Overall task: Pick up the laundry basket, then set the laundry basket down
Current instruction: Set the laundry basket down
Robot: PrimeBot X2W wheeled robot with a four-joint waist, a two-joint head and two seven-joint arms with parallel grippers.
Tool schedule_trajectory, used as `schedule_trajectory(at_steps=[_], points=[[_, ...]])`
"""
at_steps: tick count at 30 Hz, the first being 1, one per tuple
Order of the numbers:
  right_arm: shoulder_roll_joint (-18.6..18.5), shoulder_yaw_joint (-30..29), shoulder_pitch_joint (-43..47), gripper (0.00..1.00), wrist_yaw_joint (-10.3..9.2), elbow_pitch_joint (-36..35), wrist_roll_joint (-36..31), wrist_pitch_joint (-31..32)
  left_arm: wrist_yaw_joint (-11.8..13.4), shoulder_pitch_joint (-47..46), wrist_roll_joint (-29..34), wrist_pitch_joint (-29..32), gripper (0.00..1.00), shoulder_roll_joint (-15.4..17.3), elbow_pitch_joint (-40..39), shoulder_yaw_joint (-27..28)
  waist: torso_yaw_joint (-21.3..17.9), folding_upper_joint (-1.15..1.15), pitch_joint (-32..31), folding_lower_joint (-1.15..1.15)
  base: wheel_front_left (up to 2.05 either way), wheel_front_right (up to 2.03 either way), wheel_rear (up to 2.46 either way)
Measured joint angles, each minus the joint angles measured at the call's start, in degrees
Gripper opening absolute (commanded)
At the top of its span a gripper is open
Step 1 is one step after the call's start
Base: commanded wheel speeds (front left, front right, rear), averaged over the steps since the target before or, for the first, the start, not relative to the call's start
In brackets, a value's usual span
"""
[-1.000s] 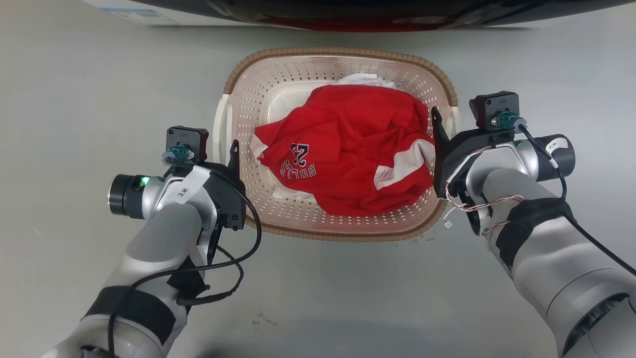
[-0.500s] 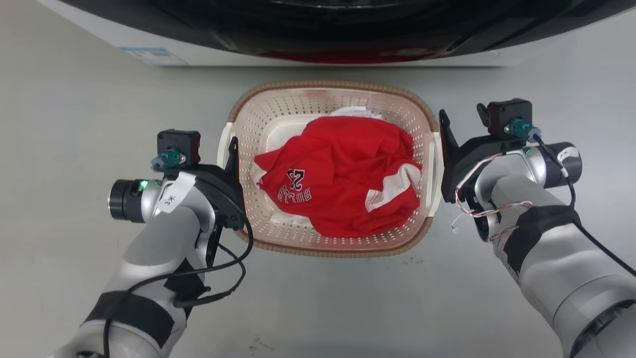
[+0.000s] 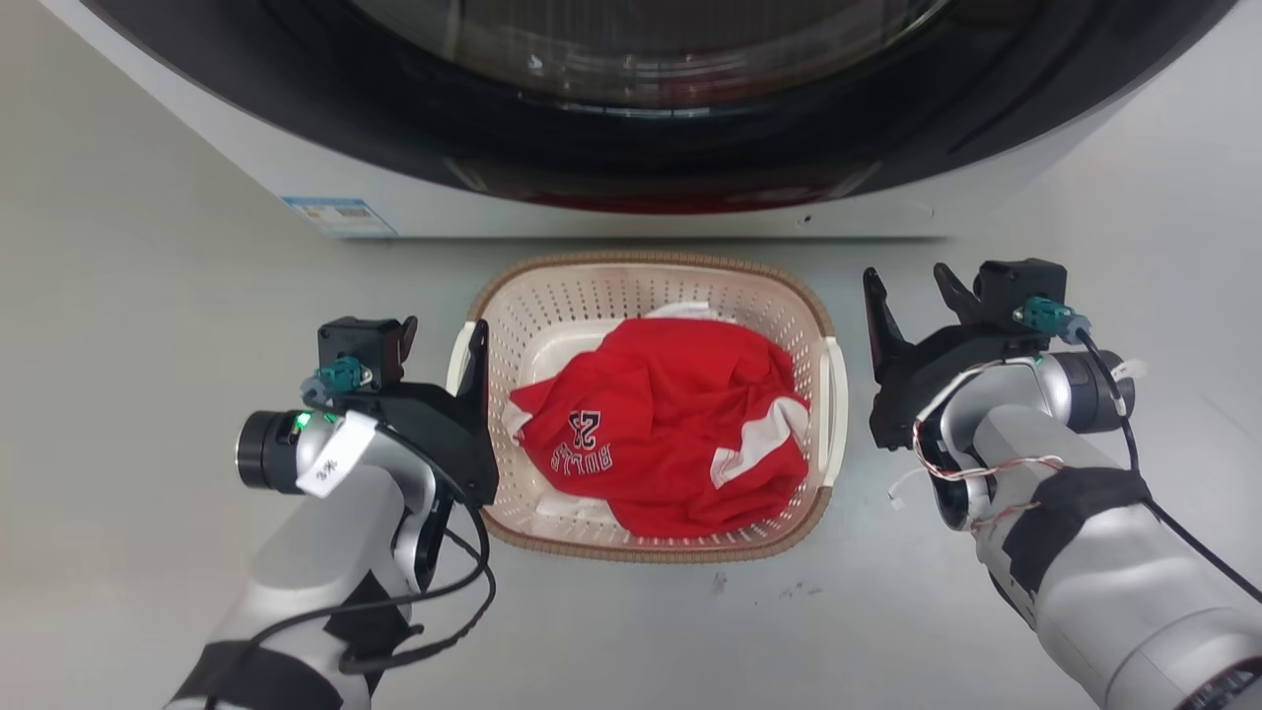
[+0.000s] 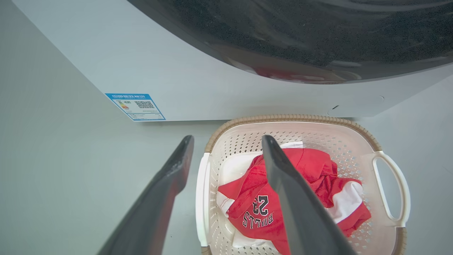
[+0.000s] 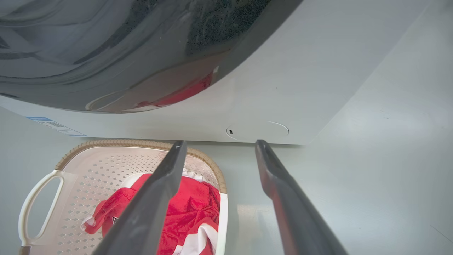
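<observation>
Laundry basket (image 3: 631,296) on the floor (image 3: 148,345) just before the washer (image 3: 592,222), red jersey (image 3: 670,434) inside, left claw (image 3: 444,330) spread wide above its left handle, right claw (image 3: 905,286) spread wide beside the right handle, not touching

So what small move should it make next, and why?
Probably lift the left claw further clear of the laundry basket. The basket sits on the floor, both claws are open, and the right claw has already drawn off the right handle, and the left one has also risen off the left handle.
</observation>
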Motion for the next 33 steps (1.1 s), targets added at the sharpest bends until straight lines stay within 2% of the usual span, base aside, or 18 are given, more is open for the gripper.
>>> schedule_trajectory(at_steps=[7, 17, 27, 33], points=[[-2.5, -3.4, 5.8, 1.0, -0.57, -6.1, -1.9, 0.0, 1.9, 6.5, 1.9, 0.0, 1.0, 1.7, -6.4, 2.6, 0.0, 0.0, -5.1, 0.0, 0.0, 0.0, 0.0], [-5.9, -7.9, 17.8, 1.0, -1.65, -18.7, -6.9, 0.0, 4.5, 19.1, 7.0, 0.0, 1.0, 4.8, -18.1, 6.9, -0.2, 0.0, -12.8, 0.0, 0.0, 0.0, 0.0], [-8.1, -14.0, 30.7, 1.0, -2.15, -33.7, -12.5, 0.0, 5.5, 31.2, 12.3, 0.0, 1.0, 7.2, -31.9, 12.0, -0.3, 0.0, -19.3, -0.01, 0.0, 0.0, 0.0], [-8.1, -20.2, 38.2, 1.0, -2.15, -38.9, -17.5, 0.0, 5.5, 37.1, 15.9, 0.0, 1.0, 7.8, -39.2, 15.4, -0.6, 0.0, -22.1, 0.0, 0.0, 0.0, 0.0]])
